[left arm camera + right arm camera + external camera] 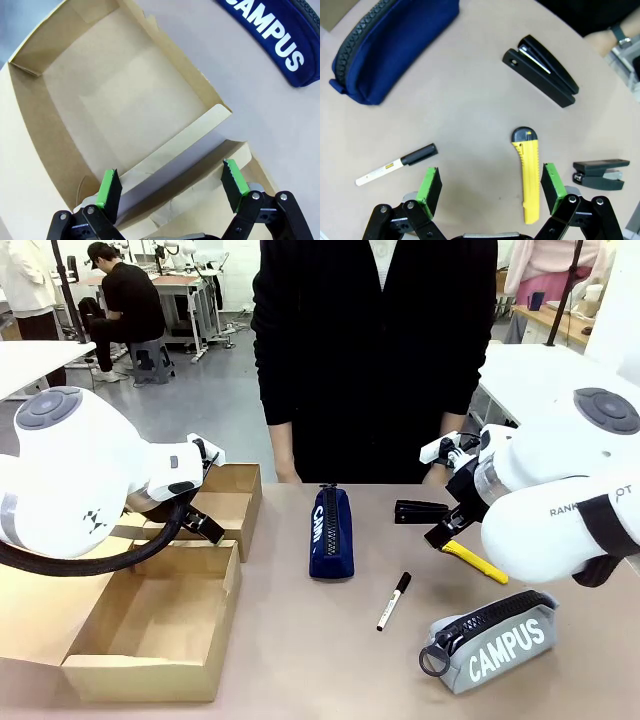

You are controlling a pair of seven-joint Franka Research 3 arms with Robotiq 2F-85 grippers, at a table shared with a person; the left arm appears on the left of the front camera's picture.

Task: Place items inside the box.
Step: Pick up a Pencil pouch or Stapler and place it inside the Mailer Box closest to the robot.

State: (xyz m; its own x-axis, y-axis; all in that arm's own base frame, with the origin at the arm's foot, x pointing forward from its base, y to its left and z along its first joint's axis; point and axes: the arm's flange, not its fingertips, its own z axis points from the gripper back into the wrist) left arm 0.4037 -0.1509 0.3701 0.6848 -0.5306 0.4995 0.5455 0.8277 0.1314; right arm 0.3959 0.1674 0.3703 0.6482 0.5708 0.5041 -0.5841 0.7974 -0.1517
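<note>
Right tool [491, 175]: wide open, empty, over cutter [530, 170].
Left tool [172, 180]: open, empty, over box [47, 135].
Risk: my off-centre pinch skids cutter.

Bright, even indoor light falls from overhead, so shadows are short and soft. In the front view the table [300, 660] is evenly lit and sharp. The white left arm [70, 480] at 9 o'clock and right arm [570, 490] at 3 o'clock sit close to the lens and look slightly soft. In the right wrist view the black stapler [541, 70] carries a thin sheen, a faint shadow hugs the black-and-white marker [395, 165], and the table edge bows at 2 o'clock. In the left wrist view the box [45, 145] has a paler floor patch at centre and shaded walls.
</note>
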